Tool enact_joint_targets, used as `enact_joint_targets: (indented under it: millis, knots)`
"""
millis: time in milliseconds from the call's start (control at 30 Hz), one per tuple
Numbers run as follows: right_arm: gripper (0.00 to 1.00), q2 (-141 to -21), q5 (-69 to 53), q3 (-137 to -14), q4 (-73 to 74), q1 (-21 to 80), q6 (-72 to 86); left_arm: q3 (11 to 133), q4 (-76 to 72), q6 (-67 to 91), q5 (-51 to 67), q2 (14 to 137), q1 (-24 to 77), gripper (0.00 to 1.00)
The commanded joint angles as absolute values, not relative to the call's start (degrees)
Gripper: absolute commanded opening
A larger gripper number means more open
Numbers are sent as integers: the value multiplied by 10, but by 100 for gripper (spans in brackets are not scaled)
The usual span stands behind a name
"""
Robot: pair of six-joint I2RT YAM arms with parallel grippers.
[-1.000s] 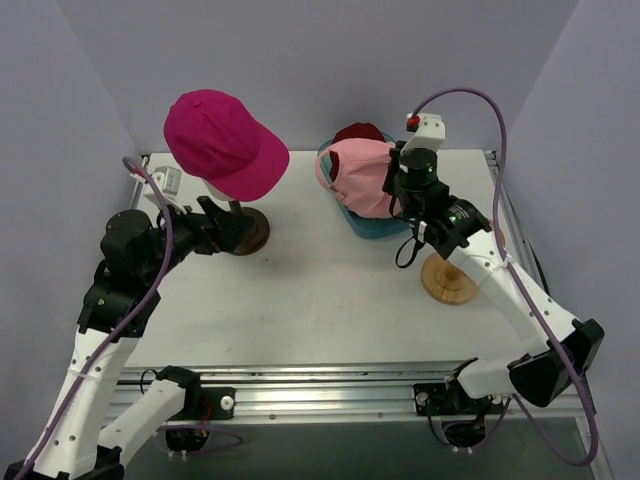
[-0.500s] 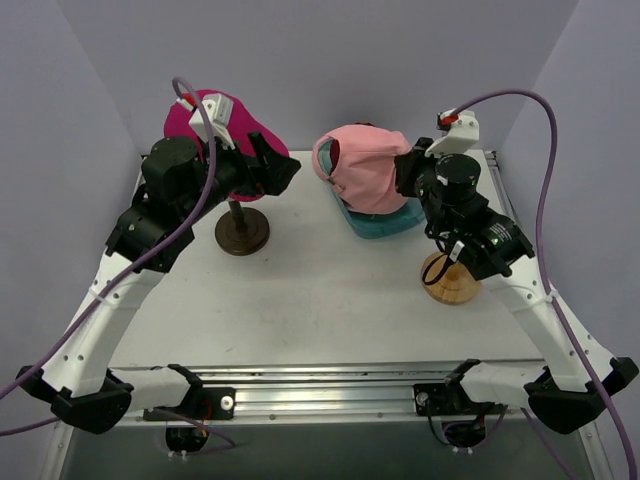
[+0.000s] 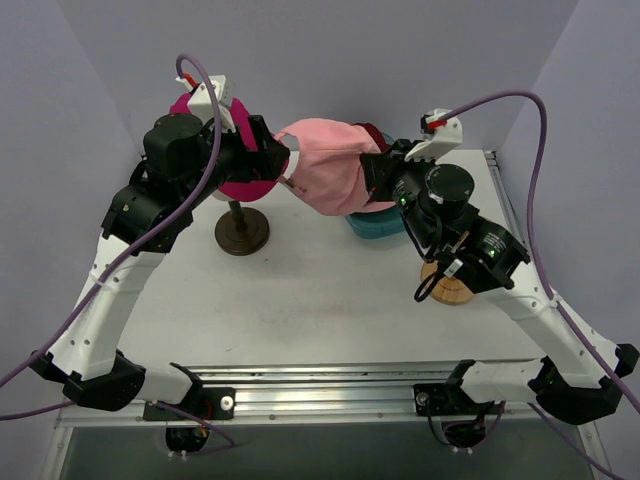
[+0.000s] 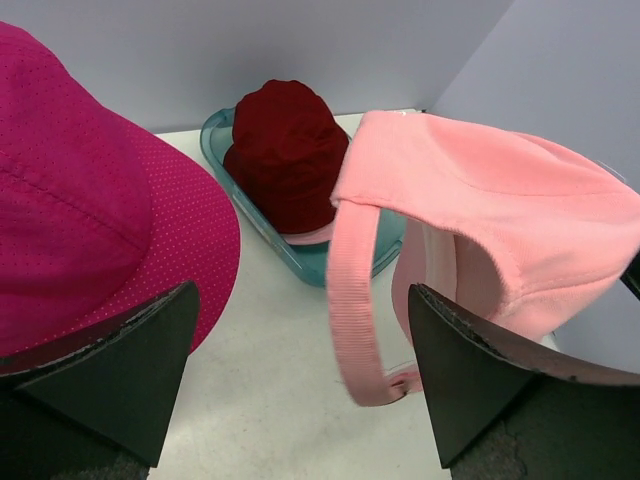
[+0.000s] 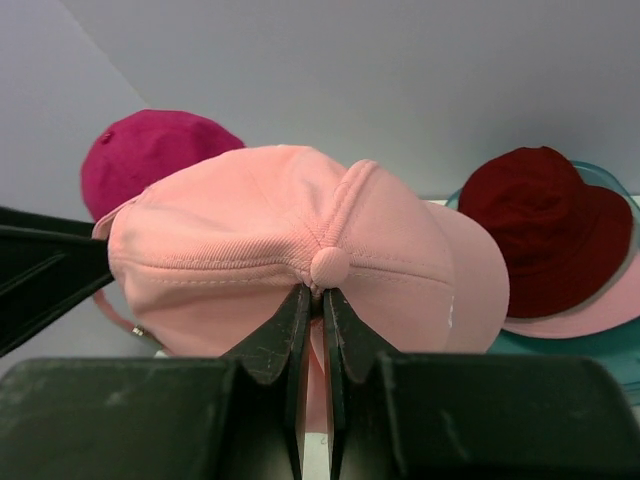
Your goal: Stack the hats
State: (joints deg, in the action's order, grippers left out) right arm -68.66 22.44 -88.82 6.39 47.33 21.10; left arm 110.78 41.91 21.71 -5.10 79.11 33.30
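My right gripper (image 5: 322, 295) is shut on the crown of the pale pink peaked cap (image 5: 280, 230), just under its top button, and holds it in the air (image 3: 325, 172). My left gripper (image 4: 300, 370) is open, with the cap's back strap (image 4: 350, 290) hanging between its fingers, apart from both. The magenta peaked cap (image 4: 90, 200) sits on its stand just left of that gripper (image 3: 272, 160). The dark red hat (image 4: 285, 150) lies on the pale pink bucket hat (image 5: 600, 305) in the teal tray (image 4: 305, 262).
A dark round stand base (image 3: 242, 232) stands under the magenta cap. A wooden round base (image 3: 450, 285) stands at the right, partly behind my right arm. The teal tray (image 3: 385, 228) is at the back, near the purple walls.
My right gripper has carried the pale pink cap up out of the tray and left toward the magenta cap. My left arm rose from beside the magenta cap to the pink cap's strap.
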Motion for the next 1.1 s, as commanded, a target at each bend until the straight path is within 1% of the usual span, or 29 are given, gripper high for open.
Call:
enact_joint_targets:
  millis: [0,167,200,300,333,433,533,567,633,667,733,767,833,900,1000,1067]
  knots:
    - [0,-705,286,-925,7,525,200,1127,419,195,-56,778,334,94]
    - [0,-724,342,-950,-25,587,178,1141,451,193,-77,775,334,89]
    - [0,-731,346,-953,-28,593,176,1143,472,191,-88,774,334,85]
    - [0,-741,359,-961,-38,612,168,1137,488,179,-136,761,333,79]
    - [0,-743,362,-961,-42,616,167,1135,489,174,-148,752,333,72]
    - [0,-752,372,-963,-62,636,154,1144,493,157,-180,745,333,58]
    - [0,-768,390,-976,-78,656,134,1166,498,141,-206,748,333,61]
    - [0,-773,395,-983,-82,661,129,1174,501,134,-212,750,332,73]
    - [0,-789,405,-1003,-83,669,115,1200,512,126,-221,758,331,75]
    - [0,-794,409,-1010,-83,671,111,1208,518,118,-222,763,329,65]
    - [0,-812,414,-1032,-84,672,100,1228,520,110,-219,775,326,54]
    - [0,-817,415,-1037,-87,674,98,1232,522,102,-216,779,324,39]
    - [0,-831,412,-1048,-96,675,95,1263,535,99,-218,797,323,18]
    - [0,-839,410,-1055,-106,678,88,1283,555,96,-228,815,322,3]
    - [0,-859,409,-1082,-116,682,71,1312,559,81,-242,831,309,2]
    - [0,-881,409,-1114,-115,684,57,1345,561,68,-211,843,281,2]
